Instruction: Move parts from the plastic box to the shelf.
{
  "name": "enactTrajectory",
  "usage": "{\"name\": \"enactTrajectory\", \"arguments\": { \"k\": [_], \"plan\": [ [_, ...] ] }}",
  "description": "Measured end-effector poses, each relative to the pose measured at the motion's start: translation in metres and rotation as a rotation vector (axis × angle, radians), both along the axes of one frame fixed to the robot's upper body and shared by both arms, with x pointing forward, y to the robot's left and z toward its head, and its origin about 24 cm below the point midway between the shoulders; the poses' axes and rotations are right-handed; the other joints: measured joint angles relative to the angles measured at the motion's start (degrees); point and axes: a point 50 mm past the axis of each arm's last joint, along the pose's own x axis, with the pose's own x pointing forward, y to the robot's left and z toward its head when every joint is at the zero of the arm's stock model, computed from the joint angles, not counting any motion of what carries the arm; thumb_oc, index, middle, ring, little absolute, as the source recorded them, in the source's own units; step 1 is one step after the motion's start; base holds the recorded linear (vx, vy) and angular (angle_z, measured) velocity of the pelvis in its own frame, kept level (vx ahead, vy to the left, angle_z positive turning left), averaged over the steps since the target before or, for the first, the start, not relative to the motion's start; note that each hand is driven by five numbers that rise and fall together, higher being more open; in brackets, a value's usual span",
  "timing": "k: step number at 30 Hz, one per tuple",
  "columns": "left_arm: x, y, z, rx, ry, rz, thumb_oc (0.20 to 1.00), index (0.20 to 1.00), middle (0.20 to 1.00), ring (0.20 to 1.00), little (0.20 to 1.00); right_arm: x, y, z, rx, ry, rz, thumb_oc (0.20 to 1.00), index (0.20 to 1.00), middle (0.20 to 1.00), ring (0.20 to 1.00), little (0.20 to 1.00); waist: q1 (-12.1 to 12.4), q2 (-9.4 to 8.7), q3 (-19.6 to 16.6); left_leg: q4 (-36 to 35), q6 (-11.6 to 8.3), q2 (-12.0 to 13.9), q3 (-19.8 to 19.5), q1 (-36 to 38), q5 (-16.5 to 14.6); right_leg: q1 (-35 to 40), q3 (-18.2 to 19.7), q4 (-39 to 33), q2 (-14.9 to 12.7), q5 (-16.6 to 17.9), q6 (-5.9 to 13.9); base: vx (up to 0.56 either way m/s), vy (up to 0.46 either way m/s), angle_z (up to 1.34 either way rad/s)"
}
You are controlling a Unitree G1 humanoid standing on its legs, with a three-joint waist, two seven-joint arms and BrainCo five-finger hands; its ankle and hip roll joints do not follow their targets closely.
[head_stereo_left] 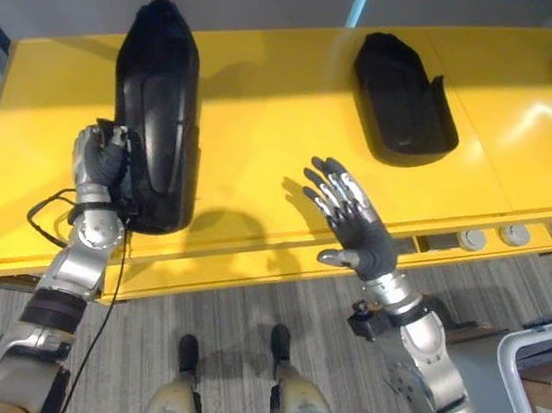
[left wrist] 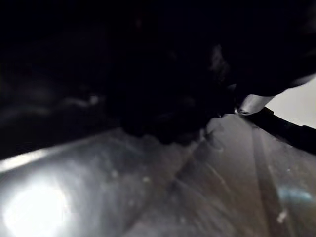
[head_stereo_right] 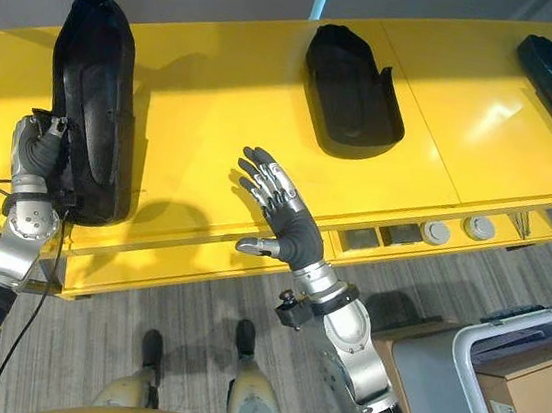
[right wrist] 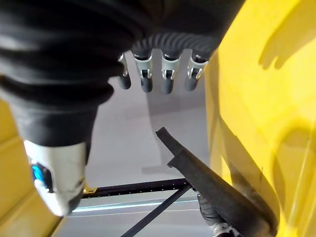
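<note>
Looked like a workshop or factory floor: long yellow metal shelf [head_stereo_left: 261, 164] held black moulded parts [head_stereo_left: 405, 97], grey carpet-tile floor [head_stereo_left: 241, 323], plastic box [head_stereo_right: 496, 385] with cardboard box [head_stereo_right: 534, 399] alongside.

- The silver-fingered, dark-covered left hand [head_stereo_left: 101, 153] is holding a black moulded part, wrist raised.
- The matching right hand [head_stereo_right: 285, 218] is hovering with fingers spread straight.
</note>
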Motion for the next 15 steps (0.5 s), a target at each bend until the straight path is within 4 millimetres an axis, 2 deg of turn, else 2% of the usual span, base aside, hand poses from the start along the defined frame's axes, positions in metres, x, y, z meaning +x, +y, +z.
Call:
{"name": "enactTrajectory", "arguments": {
  "k": [1, 10, 15],
  "plan": [
    [0.000, 0.000, 0.000, -0.001, -0.001, 0.003, 1.000, 1.000, 1.000, 1.000, 1.000, 0.000, 0.000, 0.000, 0.001, 0.000, 0.000, 1.000, 1.000, 1.000, 1.000, 1.000, -0.02, -0.02, 0.04, 0.15, 0.00, -0.01, -0.01, 0.00, 0.00, 0.01, -0.01, 0.00, 0.00, 0.01, -0.01, 0.00, 0.000, 0.00],
    [0.006, 0.002, 0.017, -0.017, -0.066, 0.032, 1.000, 1.000, 1.000, 1.000, 1.000, 0.000, 0.000, 0.000, 0.001, 0.002, 0.000, 1.000, 1.000, 1.000, 1.000, 1.000, -0.26, -0.12, 0.75, -0.06, -0.06, 0.04, 0.02, 0.11, -0.03, 0.11, 0.01, 0.00, 0.02, -0.16, 0.22, 0.00, 0.000, 0.00],
    [0.006, -0.005, 0.016, -0.054, -0.088, 0.029, 1.000, 1.000, 1.000, 1.000, 1.000, 0.000, 0.000, 0.000, 0.001, 0.002, -0.001, 1.000, 1.000, 1.000, 1.000, 1.000, -0.17, -0.16, 0.79, -0.05, -0.06, 0.02, 0.03, 0.18, -0.03, 0.20, 0.06, 0.00, 0.03, -0.13, 0.19, 0.00, 0.000, 0.00]
  ]
}}
